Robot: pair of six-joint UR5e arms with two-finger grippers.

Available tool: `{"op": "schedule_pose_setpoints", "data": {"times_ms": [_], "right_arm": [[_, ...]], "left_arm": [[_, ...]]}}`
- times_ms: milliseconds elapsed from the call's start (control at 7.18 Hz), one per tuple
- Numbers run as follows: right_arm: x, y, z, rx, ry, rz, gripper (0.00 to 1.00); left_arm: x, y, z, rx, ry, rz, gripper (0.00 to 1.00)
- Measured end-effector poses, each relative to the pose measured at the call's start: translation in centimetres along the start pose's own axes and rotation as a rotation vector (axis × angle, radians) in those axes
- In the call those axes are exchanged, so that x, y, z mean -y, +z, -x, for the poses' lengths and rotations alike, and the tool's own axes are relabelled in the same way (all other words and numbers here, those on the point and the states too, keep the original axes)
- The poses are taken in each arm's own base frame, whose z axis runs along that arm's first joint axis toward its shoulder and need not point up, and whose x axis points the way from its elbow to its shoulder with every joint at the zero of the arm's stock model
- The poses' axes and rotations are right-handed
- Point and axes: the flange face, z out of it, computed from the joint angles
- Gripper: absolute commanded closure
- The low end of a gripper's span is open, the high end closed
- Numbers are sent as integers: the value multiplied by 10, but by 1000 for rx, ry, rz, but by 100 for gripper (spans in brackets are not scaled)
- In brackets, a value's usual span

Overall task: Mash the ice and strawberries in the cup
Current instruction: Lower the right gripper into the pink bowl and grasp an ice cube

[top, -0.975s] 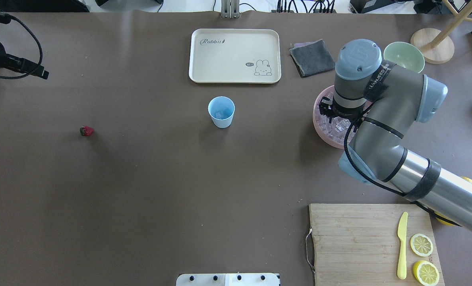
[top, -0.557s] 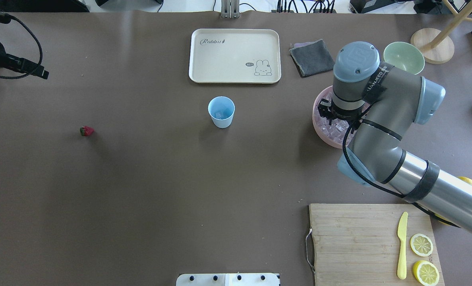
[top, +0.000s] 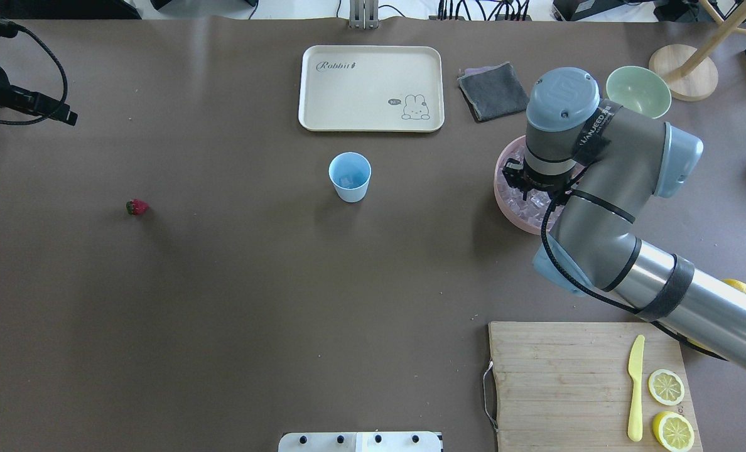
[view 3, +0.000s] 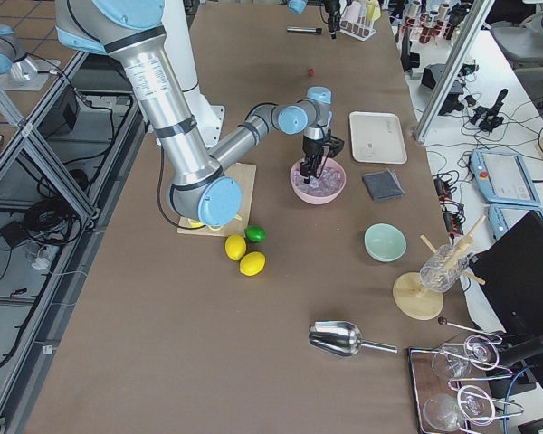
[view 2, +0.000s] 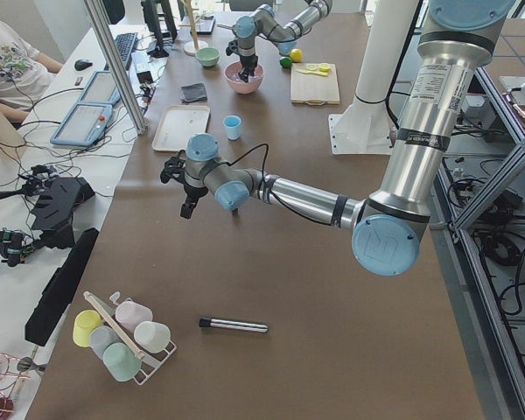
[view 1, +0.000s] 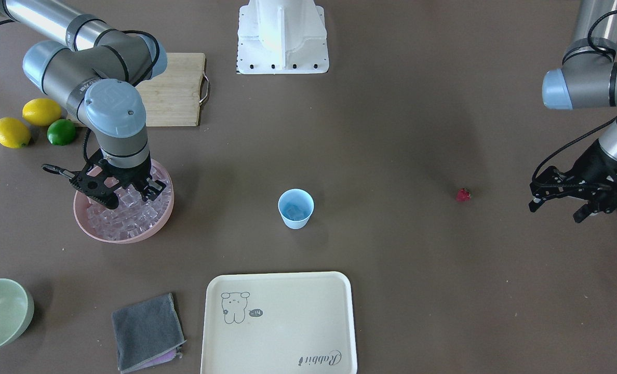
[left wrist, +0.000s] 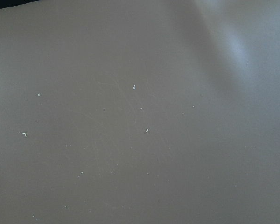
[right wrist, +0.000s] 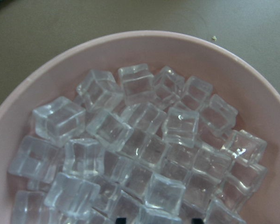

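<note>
Right gripper [view 1: 125, 200] low in pink bowl [right wrist: 130, 42] of ice [right wrist: 135, 135], jaws spread; whether they grip any is unclear. Left gripper [view 1: 558, 208] splayed above bare table, holding nothing, near strawberry [top: 137, 206]. Blue cup [top: 350, 176] mid-table, one cube [top: 346, 181] inside.

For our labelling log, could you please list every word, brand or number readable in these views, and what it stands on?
"Rabbit": script in a corner of the cream tray.
"hi~": speech bubble beside the rabbit drawing on that tray; small, so the reading is unsure.
White letters on the black strap around the right arm: too blurred to read.
Print on the sticker on the left arm: too small to read.
</note>
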Motion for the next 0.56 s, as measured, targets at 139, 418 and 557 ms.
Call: {"op": "schedule_pose_setpoints", "data": {"times_ms": [139,418,557], "right_arm": [[0,-2,0,4,0,-1,58],[1,-4,-1,5,2,-2,56],[2,-4,-1,4,4,-3,56]], "left_arm": [[0,0,0,0,0,0,2],[0,-1,-1,-1,1,-2,2],[1,-1,-1,-1,1,-3,2]]}}
